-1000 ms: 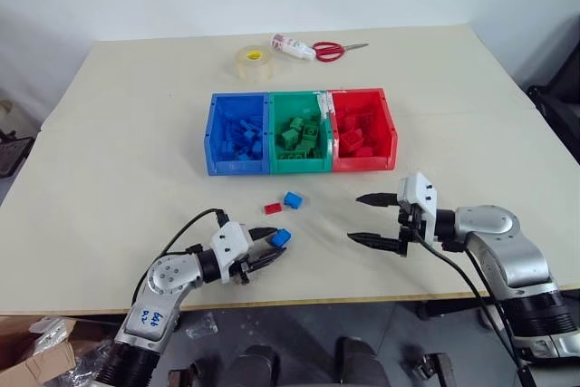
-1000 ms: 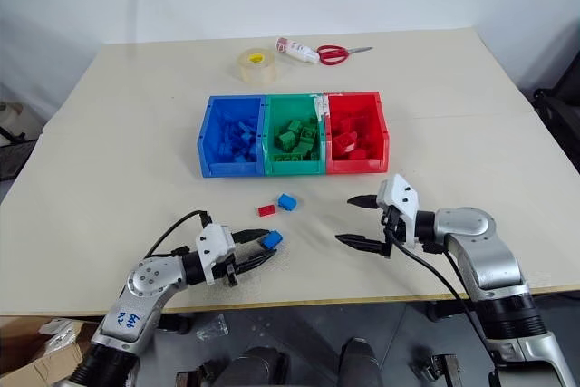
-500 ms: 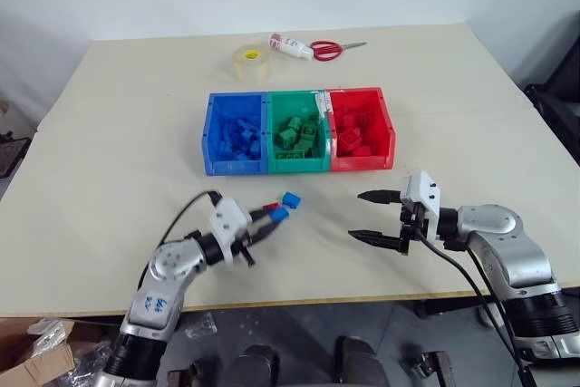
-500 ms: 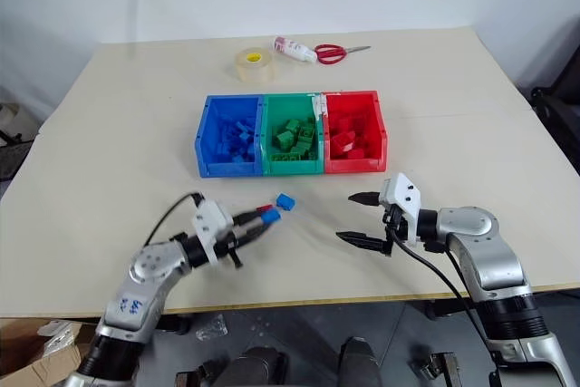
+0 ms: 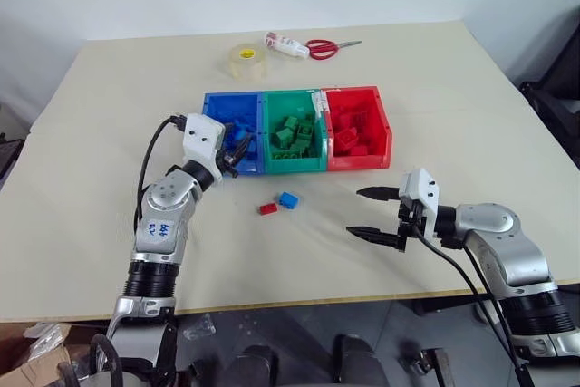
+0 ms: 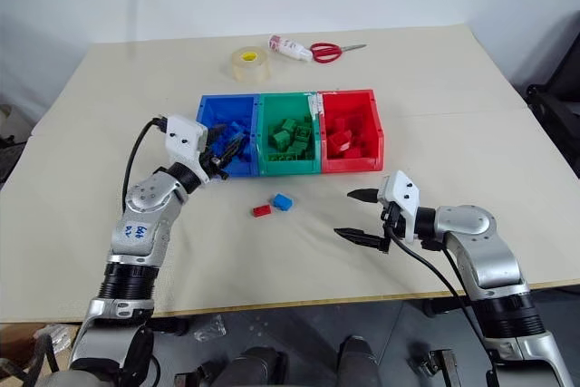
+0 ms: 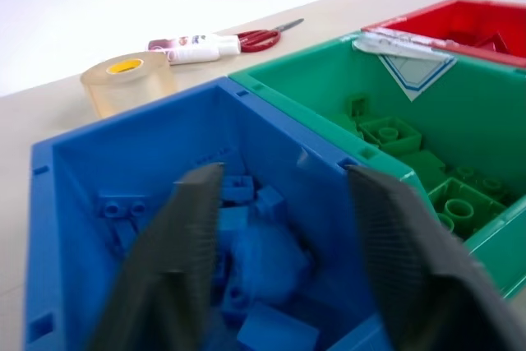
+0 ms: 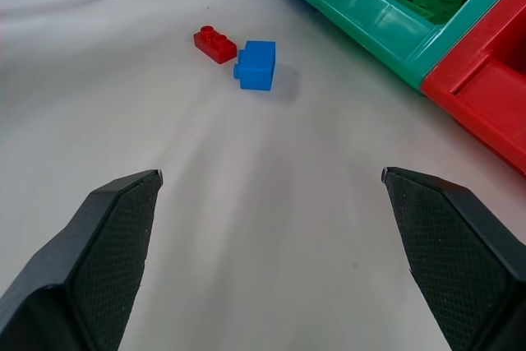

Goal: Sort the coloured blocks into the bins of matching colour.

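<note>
Red block [image 5: 268, 208] lengthwise twd blue block [image 5: 288, 199] (touching)

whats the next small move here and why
Probably pull the left end effector back from the blue bin: its fingers stand apart over the bin with nothing between them. Then go for the loose blue block beside the red block on the table. The right end effector hangs open nearby.

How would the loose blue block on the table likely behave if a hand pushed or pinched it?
The blue block looks like hard, boxy plastic, so probably stiff and light. Its flat faces suggest sliding over the smooth table rather than rolling. Pushed sideways, it may bump the red block beside it.
</note>
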### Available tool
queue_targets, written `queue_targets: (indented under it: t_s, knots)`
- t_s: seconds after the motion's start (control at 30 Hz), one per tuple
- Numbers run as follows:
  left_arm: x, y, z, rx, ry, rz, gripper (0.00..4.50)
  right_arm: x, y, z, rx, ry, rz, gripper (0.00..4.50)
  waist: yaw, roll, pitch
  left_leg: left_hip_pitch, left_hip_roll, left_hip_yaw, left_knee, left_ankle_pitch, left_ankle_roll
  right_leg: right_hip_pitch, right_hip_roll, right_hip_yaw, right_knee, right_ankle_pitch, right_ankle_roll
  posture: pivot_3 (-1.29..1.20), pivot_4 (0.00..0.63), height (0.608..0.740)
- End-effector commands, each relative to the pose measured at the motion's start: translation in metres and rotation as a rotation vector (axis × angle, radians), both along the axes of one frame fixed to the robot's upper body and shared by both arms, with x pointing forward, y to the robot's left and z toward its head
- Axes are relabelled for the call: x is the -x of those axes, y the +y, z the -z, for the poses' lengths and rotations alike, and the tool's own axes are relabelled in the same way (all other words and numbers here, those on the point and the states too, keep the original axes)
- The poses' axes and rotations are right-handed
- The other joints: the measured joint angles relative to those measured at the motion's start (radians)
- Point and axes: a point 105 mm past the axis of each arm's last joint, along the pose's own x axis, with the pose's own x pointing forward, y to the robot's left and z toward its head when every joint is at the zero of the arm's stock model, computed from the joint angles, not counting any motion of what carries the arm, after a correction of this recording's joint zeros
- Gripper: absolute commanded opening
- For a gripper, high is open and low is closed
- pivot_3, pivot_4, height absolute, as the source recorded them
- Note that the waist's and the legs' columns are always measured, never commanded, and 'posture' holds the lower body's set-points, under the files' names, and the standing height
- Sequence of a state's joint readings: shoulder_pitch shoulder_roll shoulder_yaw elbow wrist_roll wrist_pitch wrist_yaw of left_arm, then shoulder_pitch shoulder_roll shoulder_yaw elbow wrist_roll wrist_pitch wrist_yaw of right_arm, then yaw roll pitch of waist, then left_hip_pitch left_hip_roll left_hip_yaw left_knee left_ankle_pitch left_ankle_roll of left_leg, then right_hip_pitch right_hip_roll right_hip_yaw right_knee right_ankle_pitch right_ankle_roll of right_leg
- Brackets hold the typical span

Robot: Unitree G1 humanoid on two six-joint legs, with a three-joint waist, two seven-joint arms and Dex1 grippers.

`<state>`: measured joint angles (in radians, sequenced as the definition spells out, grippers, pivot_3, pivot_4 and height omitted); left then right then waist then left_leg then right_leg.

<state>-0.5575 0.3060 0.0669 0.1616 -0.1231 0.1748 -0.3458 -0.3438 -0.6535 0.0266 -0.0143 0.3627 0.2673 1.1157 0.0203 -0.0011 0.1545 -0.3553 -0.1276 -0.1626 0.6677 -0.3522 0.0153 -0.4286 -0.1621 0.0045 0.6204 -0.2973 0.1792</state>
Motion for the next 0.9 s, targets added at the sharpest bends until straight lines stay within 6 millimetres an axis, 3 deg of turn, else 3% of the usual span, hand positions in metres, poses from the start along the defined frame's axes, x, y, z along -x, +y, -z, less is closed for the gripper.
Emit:
queue_targets:
  t_s: [0.03, 0.1, 0.27, 0.57, 0.7, 0.9]
  knots:
    - [0.011, 0.001, -0.013, -0.01, -0.058, 0.051, 3.81, 0.001, 0.0, -0.012, -0.016, -0.054, -0.005, 4.5, 0.0, 0.0, 0.0, 0.0, 0.0, 0.0, 0.0, 0.0, 0.0, 0.0, 0.0, 0.0, 0.0, 0.0, 0.0, 0.0, 0.15, 0.74]
    - [0.018, 0.006, -0.008, -0.029, -0.046, 0.069, 4.44, 0.001, 0.0, -0.012, -0.015, -0.052, -0.005, 4.5, -0.001, 0.0, 0.0, 0.0, 0.0, 0.0, 0.0, 0.0, 0.0, 0.0, 0.0, 0.0, 0.0, 0.0, 0.0, 0.0, 0.15, 0.74]
    - [0.057, 0.012, 0.004, -0.073, 0.004, 0.241, 4.48, 0.002, 0.001, -0.01, -0.016, -0.047, -0.014, 4.5, -0.006, 0.0, 0.0, 0.0, 0.001, 0.0, -0.001, 0.0, 0.0, 0.0, 0.0, 0.0, 0.0, 0.0, 0.0, 0.0, 0.15, 0.74]
    - [0.127, 0.061, 0.048, -0.168, 0.228, 0.414, 4.48, 0.002, 0.001, -0.01, -0.01, -0.042, -0.049, 4.5, -0.008, 0.0, 0.0, 0.0, 0.001, 0.0, -0.001, 0.0, 0.0, 0.0, 0.0, 0.0, -0.002, 0.0, -0.001, 0.0, 0.15, 0.74]
    - [0.139, 0.076, 0.06, -0.202, 0.286, 0.424, 4.48, 0.001, 0.001, -0.011, -0.009, -0.041, -0.054, 4.5, -0.002, 0.001, 0.001, 0.0, 0.001, 0.0, -0.001, 0.0, 0.0, 0.0, 0.0, 0.0, -0.005, 0.0, -0.001, 0.0, 0.15, 0.74]
    - [0.133, 0.065, 0.061, -0.194, 0.272, 0.444, 4.48, -0.001, 0.003, -0.012, -0.008, -0.044, -0.057, 4.5, 0.004, 0.001, 0.001, 0.0, 0.001, 0.0, -0.001, 0.0, 0.0, 0.001, 0.0, 0.0, -0.005, 0.0, -0.001, 0.0, 0.15, 0.74]
